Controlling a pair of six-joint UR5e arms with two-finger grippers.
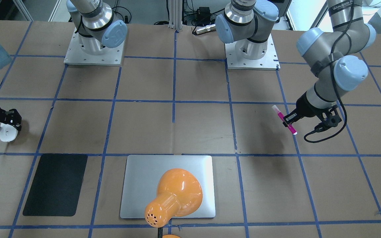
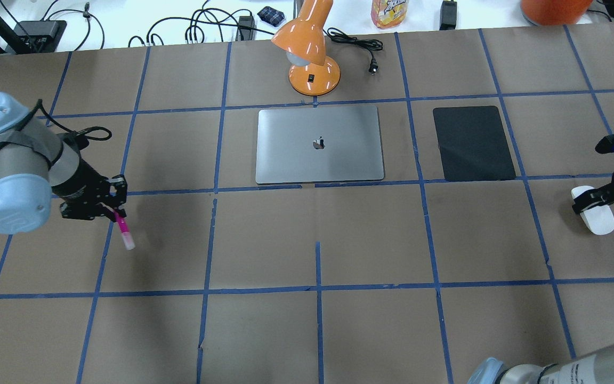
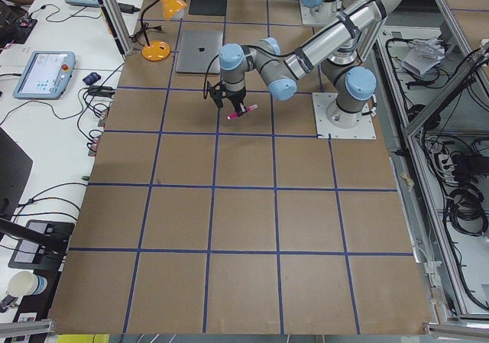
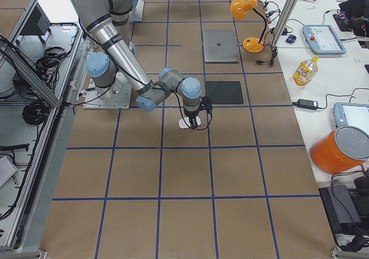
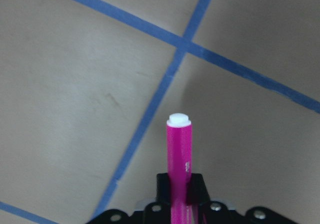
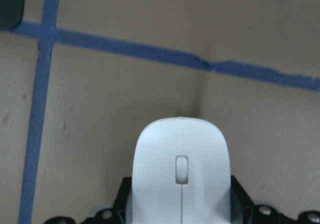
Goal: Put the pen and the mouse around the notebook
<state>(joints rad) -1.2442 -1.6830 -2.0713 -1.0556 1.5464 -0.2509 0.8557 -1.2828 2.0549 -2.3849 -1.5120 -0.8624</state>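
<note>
The silver-grey notebook (image 2: 296, 154) lies flat at the table's far middle, also visible from the front (image 1: 141, 178). My left gripper (image 2: 111, 209) is shut on the magenta pen (image 2: 124, 232), which hangs above the table well left of the notebook. In the left wrist view the pen (image 5: 178, 149) points away from the fingers. My right gripper (image 2: 587, 200) is shut on the white mouse (image 2: 599, 217) far to the right, beyond the black pad. The mouse (image 6: 181, 179) sits low over the table; I cannot tell whether it touches it.
A matte black pad (image 2: 473, 143) lies right of the notebook. An orange desk lamp (image 2: 312, 58) stands just behind the notebook, its head (image 1: 175, 195) covering part of the notebook in the front view. Blue tape lines grid the brown table. Cables and a bottle lie beyond the far edge.
</note>
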